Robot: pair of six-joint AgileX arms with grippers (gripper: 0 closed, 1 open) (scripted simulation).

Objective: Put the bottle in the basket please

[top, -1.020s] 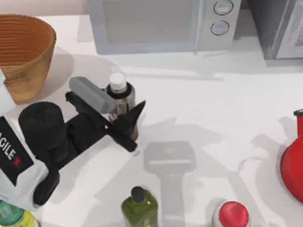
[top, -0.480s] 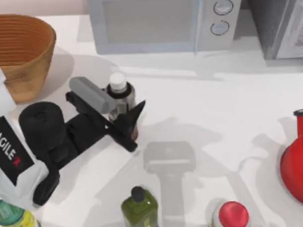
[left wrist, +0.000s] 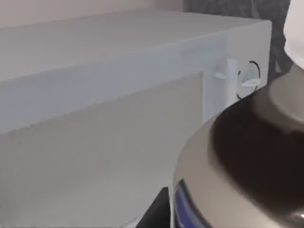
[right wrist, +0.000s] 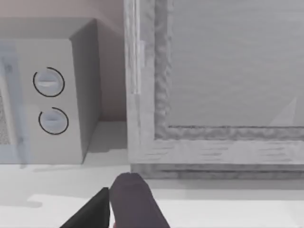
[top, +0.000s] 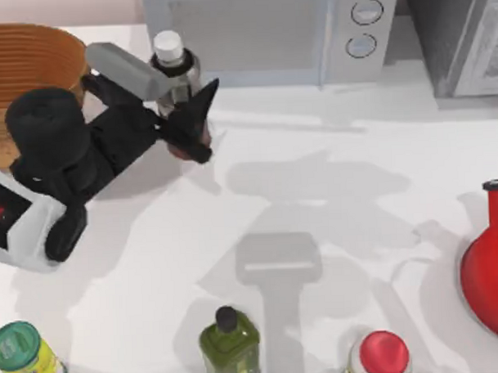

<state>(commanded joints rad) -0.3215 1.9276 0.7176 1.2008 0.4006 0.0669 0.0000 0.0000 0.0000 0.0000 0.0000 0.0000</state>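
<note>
The main risk is the bottle (top: 176, 74) slipping or swinging in the grip while it is hanging above the counter (top: 331, 200), since the left hand (top: 183, 103) is clamping it low on the body and the tall capped top is standing free above the fingers. A second risk is the bottle or the arm clipping the near rim of the basket (top: 32, 55) if the carry is running too low, and the microwave (top: 260, 35) is sitting close behind, leaving little room on that side.

The left hand is closing on the bottle from the side, two black fingers pressing either side of it. The bottle is riding upright, white cap uppermost, just in front of the microwave and to the right of the basket, not yet over it. In the left wrist view the bottle's shoulder (left wrist: 247, 156) is looming very near, so the contact itself is probably firm but hard to judge.

The right hand (right wrist: 128, 202) is idling well back from the microwave's dials.
</note>
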